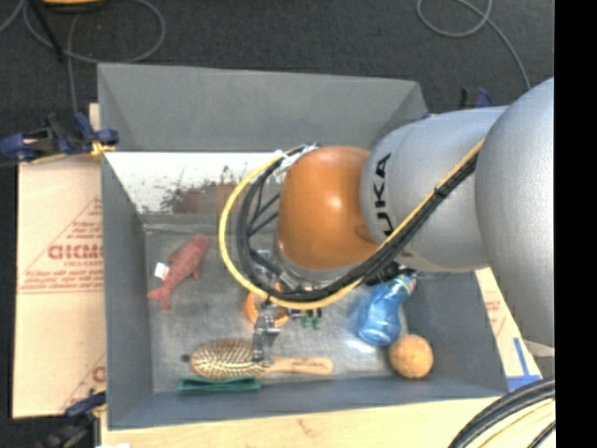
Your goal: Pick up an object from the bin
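My gripper (265, 334) reaches down from under the arm's orange cover at the middle of the bin, its tip just above the head of a wooden hairbrush (244, 361). The brush lies flat along the bin's front wall, handle pointing right. A small orange thing (252, 307) sits right behind the gripper, partly hidden by it. A thin green strip (220, 385) lies in front of the brush. Nothing shows between the gripper's tips.
A reddish fish-shaped toy (180, 271) lies at the left of the bin. To the right of the gripper are a blue plastic bottle (379, 312) and a tan ball (410, 356). The arm and its cables cover the bin's middle and right.
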Tool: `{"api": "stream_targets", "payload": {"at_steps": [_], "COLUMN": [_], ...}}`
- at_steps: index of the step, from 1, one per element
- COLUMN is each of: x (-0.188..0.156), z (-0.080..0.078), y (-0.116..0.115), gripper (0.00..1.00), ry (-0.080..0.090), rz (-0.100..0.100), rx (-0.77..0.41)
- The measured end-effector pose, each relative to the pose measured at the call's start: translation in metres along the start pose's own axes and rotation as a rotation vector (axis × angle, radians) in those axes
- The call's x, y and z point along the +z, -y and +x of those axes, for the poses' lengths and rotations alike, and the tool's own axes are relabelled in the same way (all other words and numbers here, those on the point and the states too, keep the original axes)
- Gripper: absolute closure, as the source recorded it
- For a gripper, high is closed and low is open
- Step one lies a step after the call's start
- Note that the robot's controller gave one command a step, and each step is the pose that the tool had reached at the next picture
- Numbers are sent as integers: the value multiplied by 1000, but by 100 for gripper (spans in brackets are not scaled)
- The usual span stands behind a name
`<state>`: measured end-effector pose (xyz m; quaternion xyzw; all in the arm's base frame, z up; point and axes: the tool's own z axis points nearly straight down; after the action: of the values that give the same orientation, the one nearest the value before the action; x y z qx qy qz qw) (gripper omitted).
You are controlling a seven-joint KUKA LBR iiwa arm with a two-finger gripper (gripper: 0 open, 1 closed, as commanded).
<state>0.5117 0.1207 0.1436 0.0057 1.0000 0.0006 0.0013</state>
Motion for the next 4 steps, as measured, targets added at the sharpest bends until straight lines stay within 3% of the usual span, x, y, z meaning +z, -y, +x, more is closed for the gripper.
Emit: {"api": "stream_targets", "payload": {"at_steps": [1,2,3,4], "x": [58,69,69,60], "z": [23,21,21,22], "y": [-6,-10,-10,-9], "gripper": [0,100,100,100], "ry": [5,20,20,6], "rz": [0,-5,-5,-1], "rx": [-314,-78,-78,-78]}}
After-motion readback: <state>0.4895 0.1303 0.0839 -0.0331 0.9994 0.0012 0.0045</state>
